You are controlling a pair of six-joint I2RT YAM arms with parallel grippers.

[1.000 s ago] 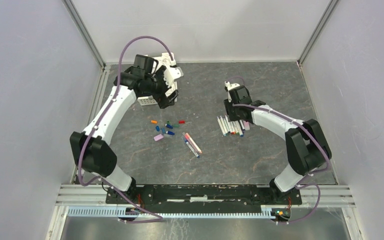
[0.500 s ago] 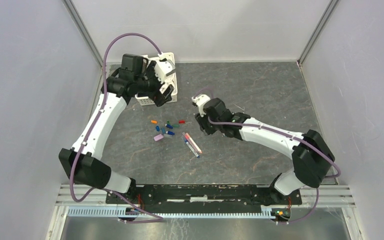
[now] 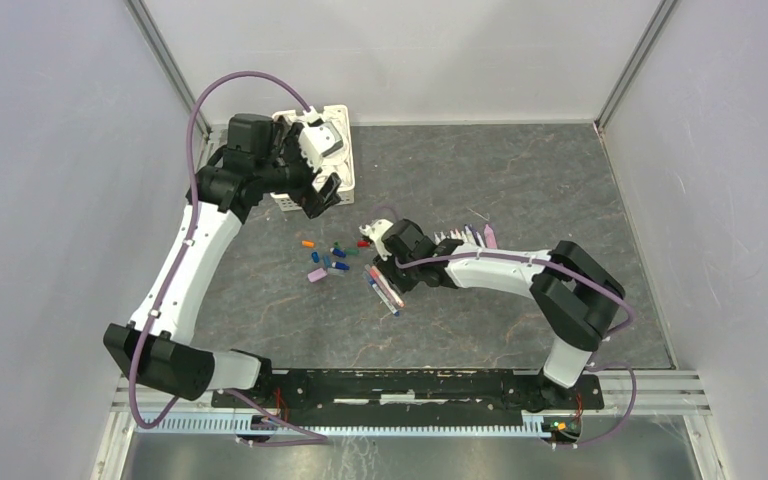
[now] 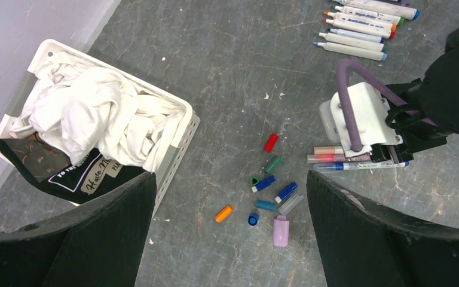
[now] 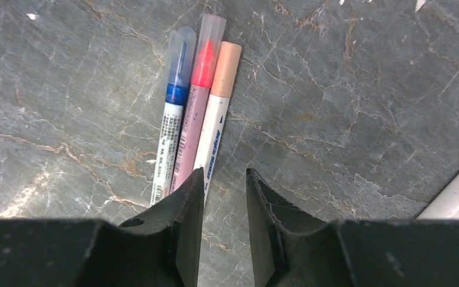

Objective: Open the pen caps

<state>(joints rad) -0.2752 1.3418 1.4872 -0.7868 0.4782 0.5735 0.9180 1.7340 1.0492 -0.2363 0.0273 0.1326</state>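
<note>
Several loose pen caps (image 3: 329,256), red, green, blue, orange and lilac, lie scattered on the grey table; they also show in the left wrist view (image 4: 270,190). Three pens lie side by side (image 5: 200,101) with a blue, a red-tinted clear and a peach cap on them. My right gripper (image 5: 224,173) hovers low over their barrels, open only narrowly with bare table between its fingers; its left finger overlaps the peach-capped pen. From above, it (image 3: 386,272) sits at the pens' upper end. My left gripper (image 4: 230,179) hangs high above the loose caps, wide open and empty, near the basket (image 3: 320,195).
A white slotted basket (image 3: 346,178) with white cloth stands at the back left, also seen in the left wrist view (image 4: 176,152). A row of several white pen barrels (image 3: 463,237) lies right of my right wrist. Grey walls close the table's back and sides.
My right arm has swung left from the row of barrels to the three capped pens, and its jaws have narrowed a little. My left arm has drawn back slightly towards the left.
</note>
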